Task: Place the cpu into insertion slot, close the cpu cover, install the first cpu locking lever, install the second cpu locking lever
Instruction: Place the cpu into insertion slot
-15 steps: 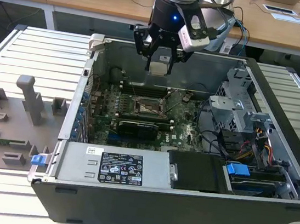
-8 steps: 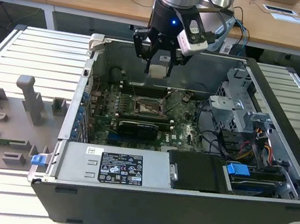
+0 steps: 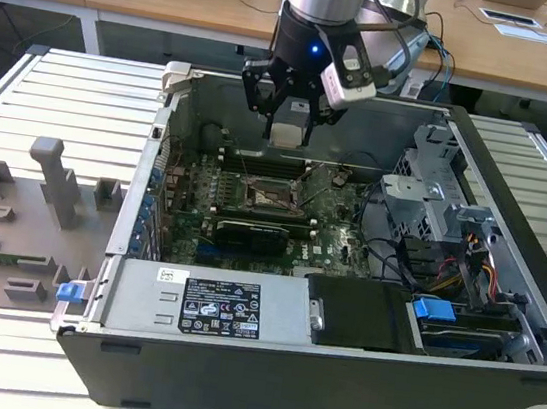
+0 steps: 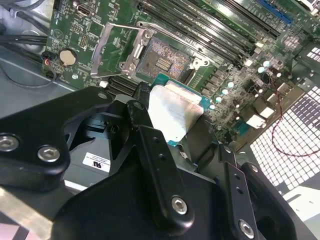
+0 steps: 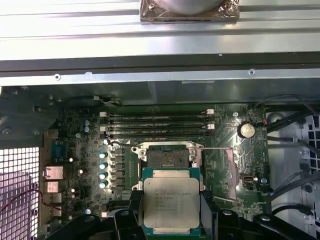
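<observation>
Above the open computer case [image 3: 261,379], the gripper [image 3: 289,126] is clamping the cpu [image 5: 170,202] between its fingers, holding it over the uncovered insertion slot [image 5: 167,159] on the green board [image 5: 80,150].

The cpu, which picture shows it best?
The first wrist view: the cpu faces the camera, with nearly its whole silver top showing. The second wrist view shows it slanted and partly hidden. The exterior view shows just a small pale patch.

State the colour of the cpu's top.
Pale silver-grey metal, edged in green; the cpu shows best in the first wrist view.
</observation>
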You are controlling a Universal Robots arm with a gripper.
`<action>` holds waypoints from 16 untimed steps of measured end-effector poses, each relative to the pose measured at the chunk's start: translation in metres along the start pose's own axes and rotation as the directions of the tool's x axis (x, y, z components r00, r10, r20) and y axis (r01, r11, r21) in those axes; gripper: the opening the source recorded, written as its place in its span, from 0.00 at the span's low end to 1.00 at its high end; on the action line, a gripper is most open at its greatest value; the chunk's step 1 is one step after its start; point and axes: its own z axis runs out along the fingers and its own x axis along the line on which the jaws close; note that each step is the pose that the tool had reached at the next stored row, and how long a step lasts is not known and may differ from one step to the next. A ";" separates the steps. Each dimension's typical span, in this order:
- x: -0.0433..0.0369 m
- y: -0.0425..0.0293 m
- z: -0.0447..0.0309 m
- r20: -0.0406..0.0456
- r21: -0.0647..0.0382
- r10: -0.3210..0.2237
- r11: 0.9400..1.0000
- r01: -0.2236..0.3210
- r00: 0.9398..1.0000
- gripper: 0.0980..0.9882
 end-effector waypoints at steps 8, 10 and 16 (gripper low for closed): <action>-0.0001 -0.0005 0.0054 0.000 0.000 0.000 1.000 0.000 1.000 0.50; -0.0001 -0.0007 0.0072 0.000 0.000 0.000 1.000 0.000 1.000 0.50; -0.0002 -0.0010 0.0116 0.000 0.000 0.000 1.000 0.000 1.000 0.50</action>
